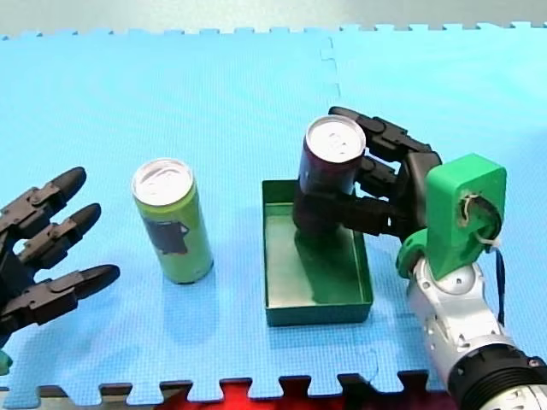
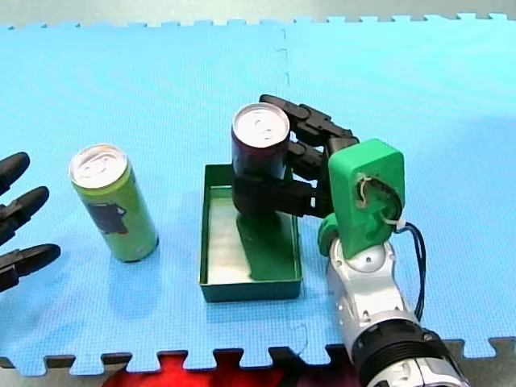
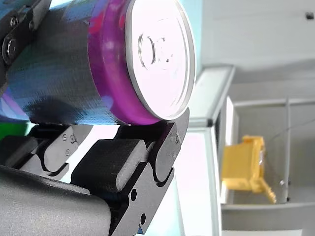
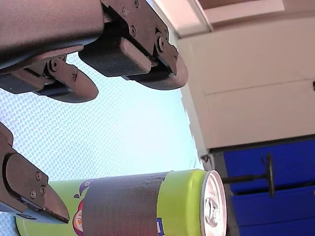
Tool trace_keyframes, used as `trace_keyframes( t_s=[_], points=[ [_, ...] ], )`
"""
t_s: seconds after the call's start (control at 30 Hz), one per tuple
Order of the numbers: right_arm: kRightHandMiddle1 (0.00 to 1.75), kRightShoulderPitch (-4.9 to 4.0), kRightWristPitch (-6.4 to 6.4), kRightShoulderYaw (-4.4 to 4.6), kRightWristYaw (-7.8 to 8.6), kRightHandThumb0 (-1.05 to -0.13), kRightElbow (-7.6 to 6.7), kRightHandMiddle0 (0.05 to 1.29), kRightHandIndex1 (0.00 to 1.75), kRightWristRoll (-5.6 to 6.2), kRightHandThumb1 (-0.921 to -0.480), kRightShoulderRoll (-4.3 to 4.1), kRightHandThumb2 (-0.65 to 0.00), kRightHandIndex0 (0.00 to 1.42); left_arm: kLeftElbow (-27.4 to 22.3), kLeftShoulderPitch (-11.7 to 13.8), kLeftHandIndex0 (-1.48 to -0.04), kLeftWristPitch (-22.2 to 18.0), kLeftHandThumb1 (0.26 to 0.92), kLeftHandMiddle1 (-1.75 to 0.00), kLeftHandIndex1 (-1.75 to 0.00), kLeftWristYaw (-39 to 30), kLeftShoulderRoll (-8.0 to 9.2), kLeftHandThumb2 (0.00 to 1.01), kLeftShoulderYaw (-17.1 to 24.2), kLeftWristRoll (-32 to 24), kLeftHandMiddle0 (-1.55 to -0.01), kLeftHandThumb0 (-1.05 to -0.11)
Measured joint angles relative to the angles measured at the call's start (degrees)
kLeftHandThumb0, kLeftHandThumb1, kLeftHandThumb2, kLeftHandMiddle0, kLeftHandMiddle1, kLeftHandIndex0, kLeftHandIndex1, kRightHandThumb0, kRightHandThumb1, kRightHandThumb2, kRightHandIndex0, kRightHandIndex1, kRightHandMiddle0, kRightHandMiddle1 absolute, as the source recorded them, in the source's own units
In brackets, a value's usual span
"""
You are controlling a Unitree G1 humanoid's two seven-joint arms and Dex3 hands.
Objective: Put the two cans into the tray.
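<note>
In the head views my right hand (image 1: 376,184) is clasping the purple can (image 1: 329,166) over the tray (image 1: 318,314)'s 12 o'clock end, where I am fearing a tilted release tipping it. The green can (image 1: 173,224) is standing on the blue foam mat (image 1: 171,102) at the tray's 9 o'clock, my empty left hand (image 1: 43,252) beyond. The first wrist view is showing that clasp against pale walls (image 3: 256,39); the second wrist view is showing fingers (image 4: 128,54) clear of the green can, blue panels (image 4: 275,172) behind.
</note>
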Motion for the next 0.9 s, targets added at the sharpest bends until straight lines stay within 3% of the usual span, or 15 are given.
trace_keyframes(
  t_s=[0.2, 0.6, 0.9],
  points=[
    [0.0, 0.0, -1.23, -0.03, -0.17, -0.402, 1.58, 1.23, 0.0, -0.61, -0.751, -0.13, 0.0, 1.35, 0.3, 0.0, -0.54, -0.1, 0.608, 0.0, 0.0, -0.5, 0.13, 0.0, 0.2, -0.4, -0.55, -0.628],
    [0.0, 0.0, -2.89, -0.48, 0.16, -0.397, 3.26, 1.23, 0.0, -0.74, -0.751, -0.31, 0.0, 1.36, 1.1, -0.1, -0.54, -1.2, 0.611, 0.0, 0.0, -1.0, 0.18, 0.0, 0.3, -0.5, -0.56, -0.622],
    [0.0, 0.0, -3.29, -0.72, 0.22, -0.391, 3.9, 1.23, 0.0, -0.74, -0.752, -0.39, 0.0, 1.36, 1.1, 0.0, -0.54, -1.7, 0.613, 0.0, 0.0, -1.0, 0.18, 0.0, 0.3, -0.5, -0.56, -0.622]
  ],
)
